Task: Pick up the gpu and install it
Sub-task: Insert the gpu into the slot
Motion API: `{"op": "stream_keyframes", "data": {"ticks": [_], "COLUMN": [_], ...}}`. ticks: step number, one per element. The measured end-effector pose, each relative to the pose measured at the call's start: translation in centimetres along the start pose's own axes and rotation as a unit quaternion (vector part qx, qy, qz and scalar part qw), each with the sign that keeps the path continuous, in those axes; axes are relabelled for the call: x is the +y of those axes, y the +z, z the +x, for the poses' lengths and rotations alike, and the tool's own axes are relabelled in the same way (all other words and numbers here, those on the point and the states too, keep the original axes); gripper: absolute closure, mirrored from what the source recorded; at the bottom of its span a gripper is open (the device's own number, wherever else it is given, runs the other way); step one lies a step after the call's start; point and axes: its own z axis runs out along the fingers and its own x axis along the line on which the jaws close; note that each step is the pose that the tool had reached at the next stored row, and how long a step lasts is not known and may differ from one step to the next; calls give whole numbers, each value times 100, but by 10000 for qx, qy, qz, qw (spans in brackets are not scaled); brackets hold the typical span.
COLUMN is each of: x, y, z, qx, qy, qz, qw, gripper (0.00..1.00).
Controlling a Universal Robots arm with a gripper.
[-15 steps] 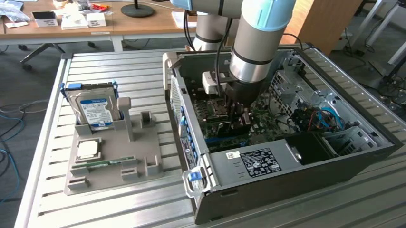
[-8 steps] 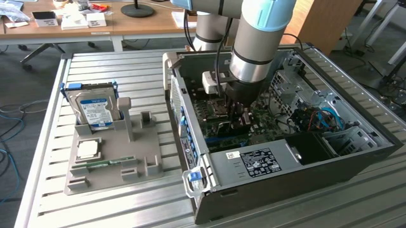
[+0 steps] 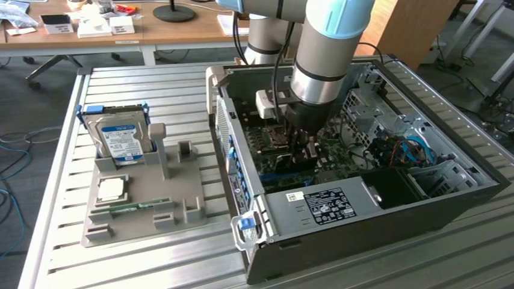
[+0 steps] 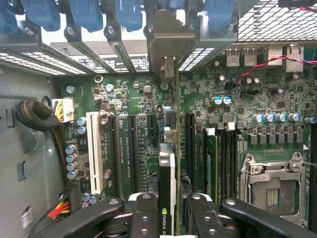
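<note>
One robot arm (image 3: 321,54) reaches down into one open computer case (image 3: 449,201) that lies on its side on a slatted metal table (image 3: 161,84).

In the wrist view, the gripper (image 4: 167,210) has its two black fingers (image 4: 143,215) drawn partway together and clamped on the gpu (image 4: 167,168), one finger on each flat face. The card stands on edge, squarely between the jaws, and runs away from them across the green motherboard (image 4: 237,114). Its silver bracket (image 4: 171,42) is at the far end, against the slotted back wall of the case, under a row of blue clips (image 4: 86,12). The card stands in line with the long black slots. The pictures do not show whether its lower edge is seated in one.

On the motherboard there is one white slot (image 4: 94,151) to one side of the card and one empty silver processor socket (image 4: 272,191) to the other.

In the exterior view, one grey holder (image 3: 136,226) sits on the table to the exterior view's left of the case, well apart from the gripper. It carries three parts:
- one hard drive (image 3: 120,138) with a blue label, standing upright
- one square processor chip (image 3: 111,189), lying flat
- one narrow green memory stick (image 3: 132,208), standing on its long edge
</note>
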Motion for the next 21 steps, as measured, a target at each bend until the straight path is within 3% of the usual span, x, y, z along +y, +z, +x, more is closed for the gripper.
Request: {"op": "stream_keyframes", "data": {"ticks": [21], "x": [4], "y": [42], "z": [-5], "qx": [1], "qy": [0], "qz": [-1], "qw": [10000], "gripper": [73]}}
